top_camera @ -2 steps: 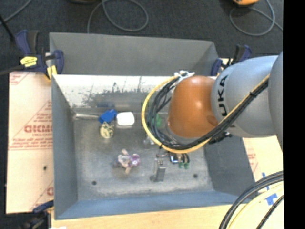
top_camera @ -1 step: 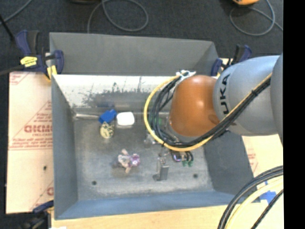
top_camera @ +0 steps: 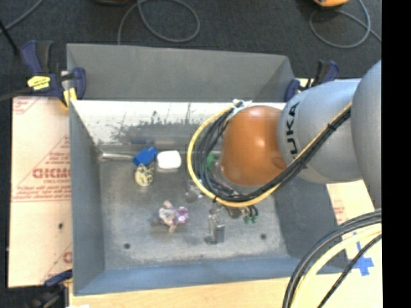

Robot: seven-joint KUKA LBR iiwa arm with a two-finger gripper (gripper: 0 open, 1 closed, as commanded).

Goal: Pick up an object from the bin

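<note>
The gripper (top_camera: 214, 228) hangs low in the bin (top_camera: 87, 191), right of the floor's middle and towards the near wall. Its tip is at or just above the grey floor. The arm's orange cover (top_camera: 249, 146) and its looped cables sit over the wrist and hide most of the tool, so I cannot tell whether the gripper is spread or closed, and nothing can be seen held in it.

The nearest loose thing is a small crumpled purple-and-pink piece (top_camera: 173, 215), which lies on the floor just to the left of the gripper and apart from it. A green bit (top_camera: 250, 215) sits just to the right under the cover; it may be a bin item or part of the robot's wiring.

Further back, near the far wall, a white block (top_camera: 169, 160), a blue piece (top_camera: 146, 155) and a yellowish round thing (top_camera: 142, 176) cluster close together, well apart from the gripper.

With so few things lying spread out, a straight vertical reach suits the pick. Judging by position, the purple-and-pink piece is the likeliest target, and the pick is not yet made.
</note>
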